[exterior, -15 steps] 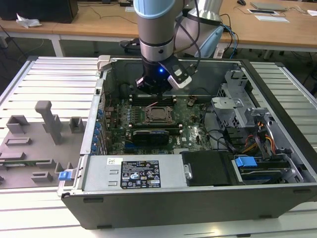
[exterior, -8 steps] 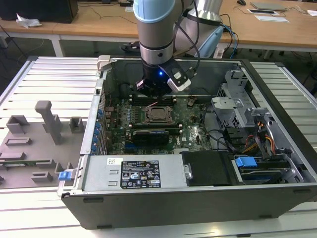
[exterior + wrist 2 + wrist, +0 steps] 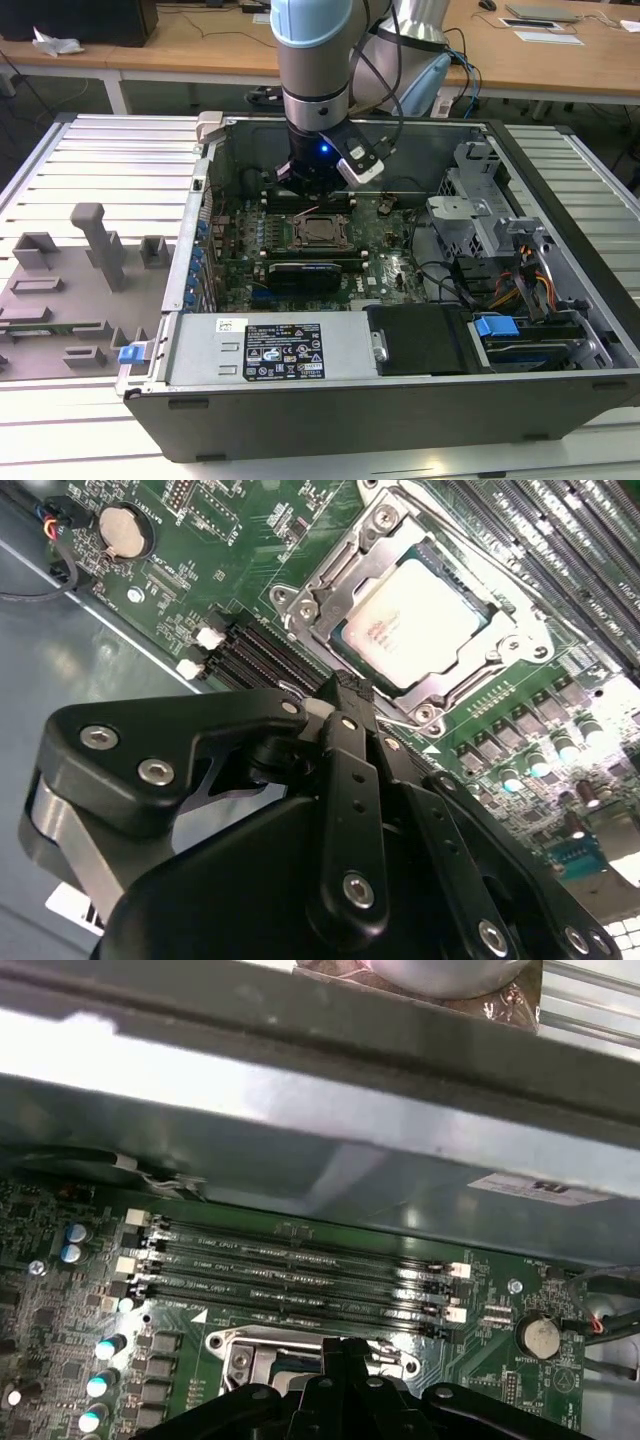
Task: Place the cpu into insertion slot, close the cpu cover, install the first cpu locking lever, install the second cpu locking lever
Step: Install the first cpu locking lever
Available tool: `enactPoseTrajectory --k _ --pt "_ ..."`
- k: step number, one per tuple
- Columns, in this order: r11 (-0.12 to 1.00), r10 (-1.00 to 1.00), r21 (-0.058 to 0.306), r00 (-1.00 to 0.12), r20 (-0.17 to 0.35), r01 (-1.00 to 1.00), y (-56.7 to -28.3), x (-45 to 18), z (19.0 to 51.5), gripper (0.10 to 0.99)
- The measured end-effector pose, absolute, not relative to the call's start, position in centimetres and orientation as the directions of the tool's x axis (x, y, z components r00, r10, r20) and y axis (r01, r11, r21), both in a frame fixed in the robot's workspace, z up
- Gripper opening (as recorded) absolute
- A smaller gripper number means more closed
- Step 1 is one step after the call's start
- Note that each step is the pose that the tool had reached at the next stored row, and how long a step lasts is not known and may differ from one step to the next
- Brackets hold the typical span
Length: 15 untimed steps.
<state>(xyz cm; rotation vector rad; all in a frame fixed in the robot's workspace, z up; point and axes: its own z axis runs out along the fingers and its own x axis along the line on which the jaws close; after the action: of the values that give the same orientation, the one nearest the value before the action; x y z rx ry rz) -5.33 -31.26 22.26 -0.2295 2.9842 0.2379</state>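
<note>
Cpu [image 3: 420, 620] sits in the insertion slot [image 3: 480, 665] on the green motherboard [image 3: 230, 540], with the cpu cover [image 3: 332, 578] lying flat around its silver top. The gripper [image 3: 345, 688] hovers at the socket's edge near the memory slots [image 3: 300, 1260], its fingers pressed together and holding nothing, inside the opened computer case [image 3: 400, 410].

Slatted table [image 3: 120, 160], PC case [image 3: 400, 420], grey jigs [image 3: 100, 245]
</note>
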Motion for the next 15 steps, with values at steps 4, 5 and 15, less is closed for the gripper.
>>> enactPoseTrajectory --k 4,5,15 --pt "0.978 -0.13 0.141 -0.98 -0.149 -0.151 -30.9 -5.1 22.1 0.106" --pt "0.979 -0.128 0.14 -0.981 -0.149 -0.149 -30.8 -5.1 22.1 0.106" --pt "0.985 -0.098 0.128 -0.984 -0.149 -0.118 -29.9 -5.0 21.6 0.106"
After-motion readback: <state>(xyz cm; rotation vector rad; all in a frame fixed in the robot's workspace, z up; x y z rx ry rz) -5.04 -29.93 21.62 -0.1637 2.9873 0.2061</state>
